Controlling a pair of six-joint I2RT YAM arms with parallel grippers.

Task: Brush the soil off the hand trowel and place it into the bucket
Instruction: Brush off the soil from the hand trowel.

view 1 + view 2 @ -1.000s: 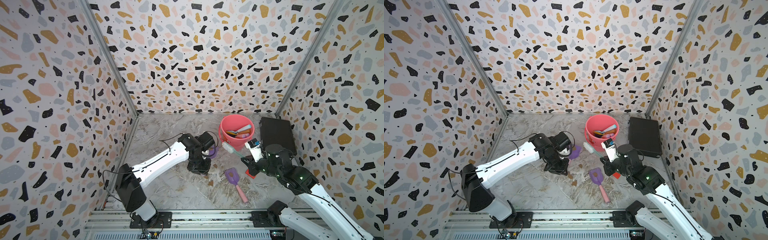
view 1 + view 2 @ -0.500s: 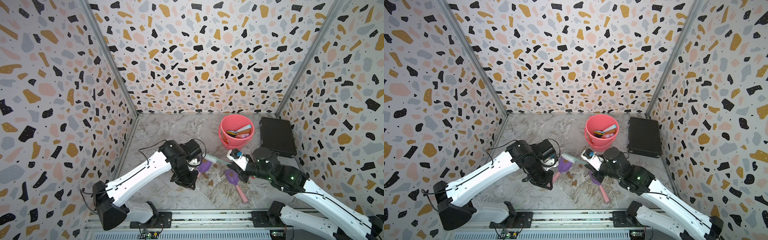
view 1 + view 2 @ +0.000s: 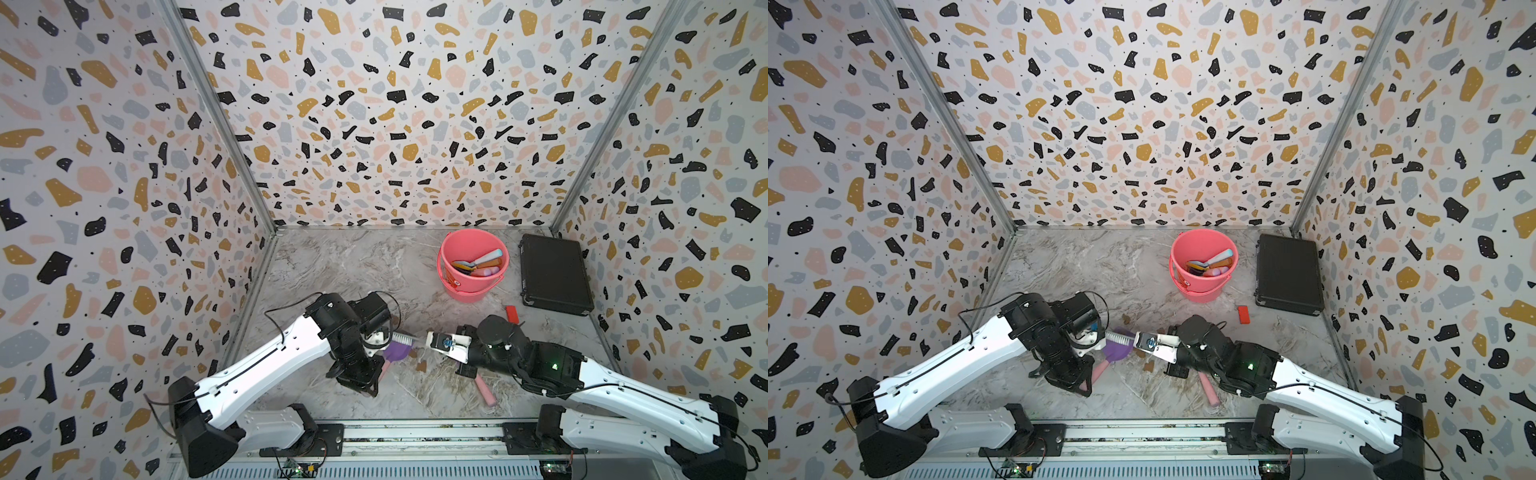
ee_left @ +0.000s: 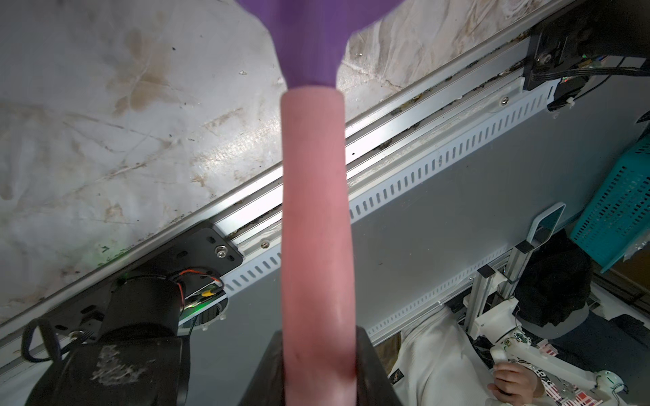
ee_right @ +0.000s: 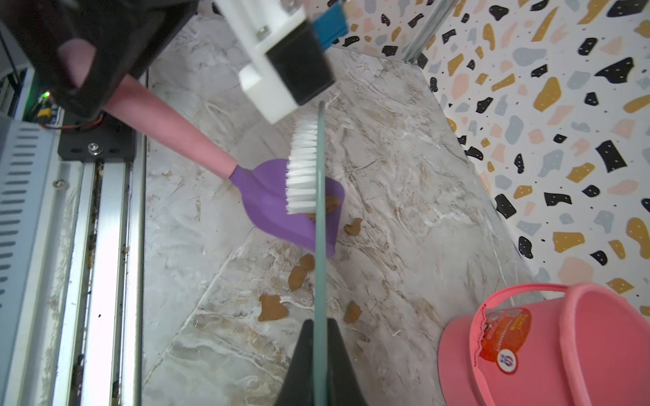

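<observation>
Both arms have moved to the front: your left gripper is clamped on the trowel handle, your right gripper is clamped on the brush, and its bristles are now on the blade. Some soil sticks there yet, so brushing is only starting; the bucket stands well apart.

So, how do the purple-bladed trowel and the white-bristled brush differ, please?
The purple-bladed plastic trowel has a thick pink handle, in the left tool; the white-bristled brush has a thin greenish one, in the right tool. The trowel carries brown soil; the bristles look clean. Both are gripped by their handles.
</observation>
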